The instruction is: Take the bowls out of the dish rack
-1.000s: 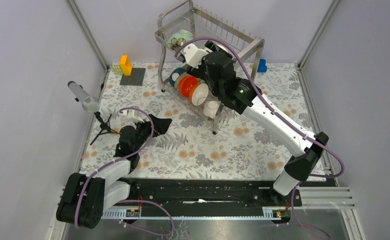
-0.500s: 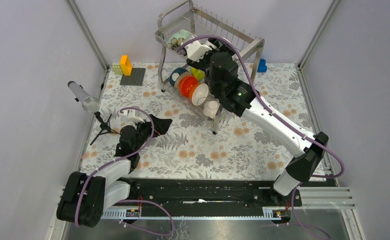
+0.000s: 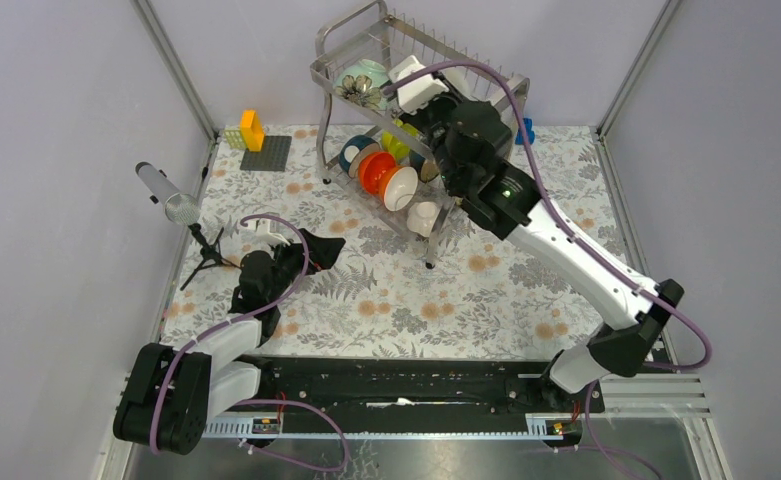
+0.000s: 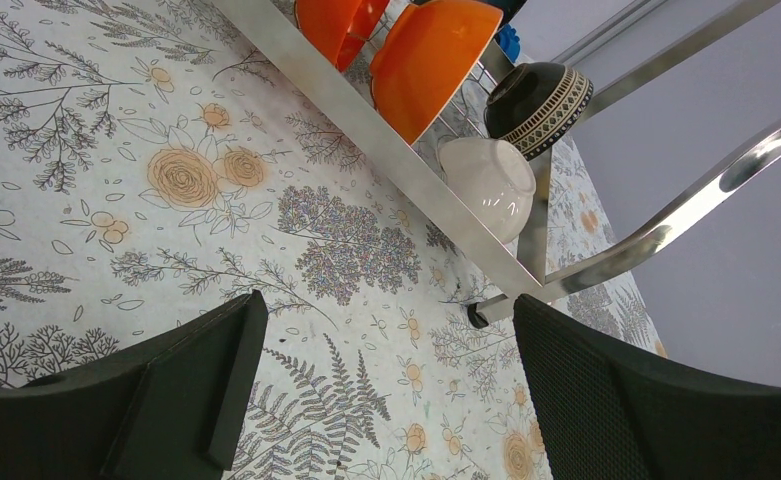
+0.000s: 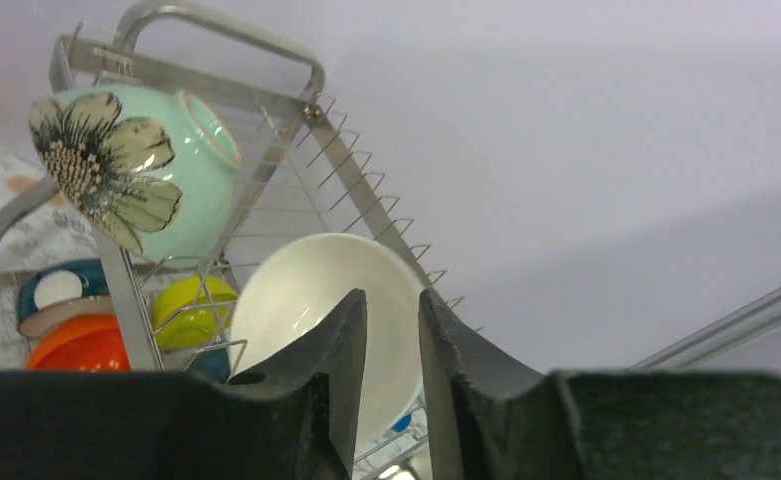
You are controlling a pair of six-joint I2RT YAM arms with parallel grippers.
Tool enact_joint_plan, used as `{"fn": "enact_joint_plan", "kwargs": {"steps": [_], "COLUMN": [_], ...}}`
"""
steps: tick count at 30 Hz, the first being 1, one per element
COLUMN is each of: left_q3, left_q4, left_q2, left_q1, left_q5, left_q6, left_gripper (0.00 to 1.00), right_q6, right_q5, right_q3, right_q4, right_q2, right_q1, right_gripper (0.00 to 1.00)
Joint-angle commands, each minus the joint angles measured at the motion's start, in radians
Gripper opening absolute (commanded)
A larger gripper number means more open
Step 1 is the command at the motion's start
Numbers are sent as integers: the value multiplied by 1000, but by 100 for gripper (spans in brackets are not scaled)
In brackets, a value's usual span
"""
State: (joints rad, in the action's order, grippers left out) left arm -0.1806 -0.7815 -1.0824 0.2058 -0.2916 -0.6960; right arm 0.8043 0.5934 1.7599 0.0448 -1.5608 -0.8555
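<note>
Right wrist view shows the right gripper [image 5: 391, 302] closing in front of a glossy white round bowl [image 5: 296, 290] at the upper tier of the steel wire dish rack [image 5: 131, 310], a pale green flowered bowl [image 5: 166, 170] up to its left; the left gripper [image 4: 386, 312] gapes idle; the next move, probably, is gripping the bowl and lifting it clear of the wires.
</note>
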Motion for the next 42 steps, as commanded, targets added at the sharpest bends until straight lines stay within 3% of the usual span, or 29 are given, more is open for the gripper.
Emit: {"fn": "enact_joint_plan", "kwargs": {"steps": [1, 10, 13, 18, 27, 32, 36, 42], "left_q3": [-25, -26, -29, -30, -36, -40, -45, -48], "left_q4": [-62, -59, -56, -55, -48, -48, -48, -48], "left_q2": [-1, -1, -2, -4, -10, -20, -30, -40], "left_q1": [4, 4, 4, 4, 4, 4, 4, 4], "left_q5": [-11, -11, -13, -15, -21, -26, -30, -39], "left_q6": [18, 19, 19, 19, 16, 15, 14, 12], "left_gripper": [99, 99, 99, 99, 99, 99, 99, 99], "right_q6": [-45, -19, -123, -340, -634, -723, -707, -697], "right_q5": [-41, 72, 80, -20, -87, -219, -406, -514], "right_q3": [-13, -24, 75, 197, 372, 455, 480, 483], "right_q4": [90, 86, -52, -254, -459, -544, -594, -613], "right_q2": [75, 26, -3, -33, -121, -168, -197, -222], "right_q1": [-3, -1, 12, 78, 240, 316, 320, 318], "right_gripper": [31, 36, 41, 54, 63, 63, 68, 68]}}
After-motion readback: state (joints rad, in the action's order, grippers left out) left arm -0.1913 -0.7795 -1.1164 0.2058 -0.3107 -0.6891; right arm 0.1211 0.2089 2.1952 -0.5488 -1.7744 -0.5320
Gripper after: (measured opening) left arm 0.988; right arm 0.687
